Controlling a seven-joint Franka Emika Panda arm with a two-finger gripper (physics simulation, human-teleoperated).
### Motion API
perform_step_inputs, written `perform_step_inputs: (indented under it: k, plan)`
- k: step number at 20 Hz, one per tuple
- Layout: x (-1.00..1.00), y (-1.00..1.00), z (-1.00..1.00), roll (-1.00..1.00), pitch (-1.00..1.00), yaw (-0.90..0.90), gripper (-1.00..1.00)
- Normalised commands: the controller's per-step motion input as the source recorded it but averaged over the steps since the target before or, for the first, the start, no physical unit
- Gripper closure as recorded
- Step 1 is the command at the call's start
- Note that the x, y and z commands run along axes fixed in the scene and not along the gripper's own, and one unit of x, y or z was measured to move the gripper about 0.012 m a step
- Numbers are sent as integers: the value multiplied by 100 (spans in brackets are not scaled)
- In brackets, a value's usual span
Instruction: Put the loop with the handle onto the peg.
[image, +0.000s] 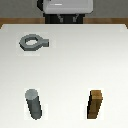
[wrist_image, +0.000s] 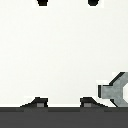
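The loop with the handle (image: 32, 43) is a flat grey-green ring lying on the white table at the exterior view's left, its stubby tab pointing to the exterior view's right. Only its handle end (wrist_image: 116, 90) shows in the wrist view, at the picture's edge. The peg (image: 34, 104), a dark grey upright cylinder, stands near the front on the exterior view's left. My gripper (image: 66, 18) hangs high over the table's far edge, away from both. In the wrist view its dark fingertips (wrist_image: 43, 2) stand wide apart, so the gripper (wrist_image: 68, 2) is open and holds nothing.
A brown wooden square-sided block (image: 95, 105) stands upright at the front on the exterior view's right. The white table (image: 75, 60) stretches between the things. The gripper's dark body (wrist_image: 64, 117) fills one edge of the wrist view.
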Motion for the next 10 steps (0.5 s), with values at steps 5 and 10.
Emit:
perform_step_inputs:
  k: [5,10]
  plan:
    - [0,0,0,0,0,0,-100]
    - [0,-20,0,0,0,0,-100]
